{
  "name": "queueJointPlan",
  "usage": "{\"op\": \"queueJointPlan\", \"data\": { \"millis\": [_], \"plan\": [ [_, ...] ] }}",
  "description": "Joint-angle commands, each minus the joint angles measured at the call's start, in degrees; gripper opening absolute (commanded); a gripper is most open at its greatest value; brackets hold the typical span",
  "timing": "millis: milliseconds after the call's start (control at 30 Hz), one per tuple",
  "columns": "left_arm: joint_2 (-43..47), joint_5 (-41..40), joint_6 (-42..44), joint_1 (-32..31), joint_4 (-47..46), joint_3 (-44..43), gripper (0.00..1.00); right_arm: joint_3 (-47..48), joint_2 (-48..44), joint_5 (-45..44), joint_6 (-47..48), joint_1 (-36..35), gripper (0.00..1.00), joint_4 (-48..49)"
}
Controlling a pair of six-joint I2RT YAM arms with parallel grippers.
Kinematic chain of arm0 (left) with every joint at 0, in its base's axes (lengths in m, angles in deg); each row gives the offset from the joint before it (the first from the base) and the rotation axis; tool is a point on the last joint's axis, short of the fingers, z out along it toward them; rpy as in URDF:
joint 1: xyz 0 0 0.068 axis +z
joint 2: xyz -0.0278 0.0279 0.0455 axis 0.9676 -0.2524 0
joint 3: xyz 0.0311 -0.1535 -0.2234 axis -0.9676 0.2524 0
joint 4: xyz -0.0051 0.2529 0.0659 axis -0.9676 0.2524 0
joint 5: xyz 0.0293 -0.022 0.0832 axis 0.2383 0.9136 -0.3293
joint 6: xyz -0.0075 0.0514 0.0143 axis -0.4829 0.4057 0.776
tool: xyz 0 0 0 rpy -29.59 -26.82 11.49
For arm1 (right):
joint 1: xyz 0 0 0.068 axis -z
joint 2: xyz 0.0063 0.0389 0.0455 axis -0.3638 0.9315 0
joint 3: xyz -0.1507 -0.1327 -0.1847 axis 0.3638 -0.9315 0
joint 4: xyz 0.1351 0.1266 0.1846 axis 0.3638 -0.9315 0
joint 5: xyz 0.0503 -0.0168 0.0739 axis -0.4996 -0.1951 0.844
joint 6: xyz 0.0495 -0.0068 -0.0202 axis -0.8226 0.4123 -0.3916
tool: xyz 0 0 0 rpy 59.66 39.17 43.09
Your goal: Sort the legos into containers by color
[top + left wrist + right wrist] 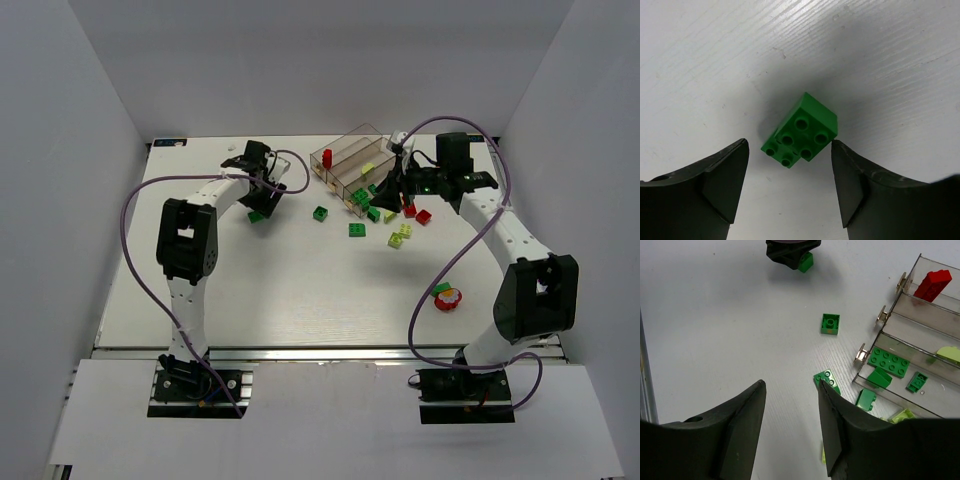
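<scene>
Dark green brick [802,131], loose on desk [715,60]: left fingers [725,185] spread either side, apparently for pinching; right fingers [735,430] spread, empty, beside tray [930,320].

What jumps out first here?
The left end effector hangs open over a lone dark green brick on the left of the table. At far centre the clear tray has a red brick standing in one end compartment and green pieces in the opposite one, with loose bricks scattered in front by the open right end effector.
</scene>
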Motion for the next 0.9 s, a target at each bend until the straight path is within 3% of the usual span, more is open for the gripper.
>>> {"op": "queueJointPlan", "data": {
  "millis": [0, 333, 867],
  "plan": [
    [-0.14, 2.62, 2.19, 0.89, -1.86, -1.39, 0.76, 2.79, 0.71, 0.12, 0.74, 0.32, 0.52, -0.77],
    [-0.67, 9.83, 5.53, 1.51, -2.92, 0.02, 0.70, 2.70, 0.71, -0.84, 0.48, 0.32, 0.52, -1.21],
    [-1.20, 11.16, 5.18, 1.95, -3.27, -2.00, 0.59, 2.61, 1.15, -0.67, -0.05, 0.32, 0.51, -0.77]
  ]
}}
